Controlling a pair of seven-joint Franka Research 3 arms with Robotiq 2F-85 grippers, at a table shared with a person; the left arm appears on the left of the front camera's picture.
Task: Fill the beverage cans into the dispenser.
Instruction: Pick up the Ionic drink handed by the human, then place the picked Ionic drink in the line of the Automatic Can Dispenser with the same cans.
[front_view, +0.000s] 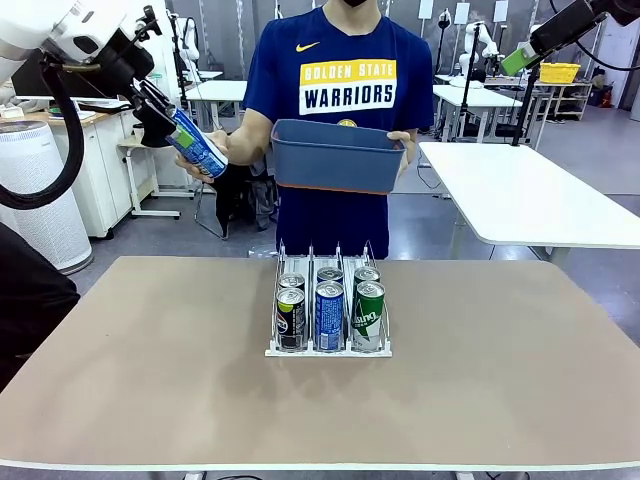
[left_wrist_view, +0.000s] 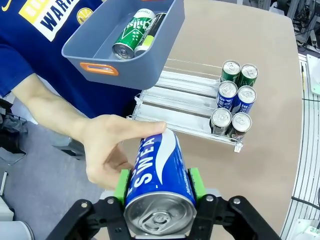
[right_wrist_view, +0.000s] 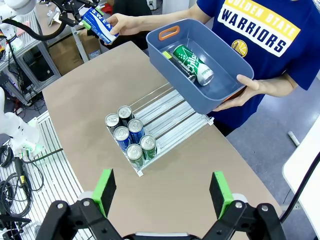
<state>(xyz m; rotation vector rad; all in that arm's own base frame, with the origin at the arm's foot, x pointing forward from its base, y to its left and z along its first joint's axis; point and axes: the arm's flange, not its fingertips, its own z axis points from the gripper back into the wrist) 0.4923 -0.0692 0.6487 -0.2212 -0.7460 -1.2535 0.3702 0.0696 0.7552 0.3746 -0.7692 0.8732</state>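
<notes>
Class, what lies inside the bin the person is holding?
A green can lies on its side in the bin, with a darker can beside it, partly covered by it. In the front view the bin's wall hides both.

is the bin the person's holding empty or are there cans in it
Not empty: the bin holds a green can lying on its side, with a second can beside it.

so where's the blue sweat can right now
The blue can is up at the front view's left, off the table, clamped in the left pincer with the person's hand on it, beside the blue-grey bin.
</notes>
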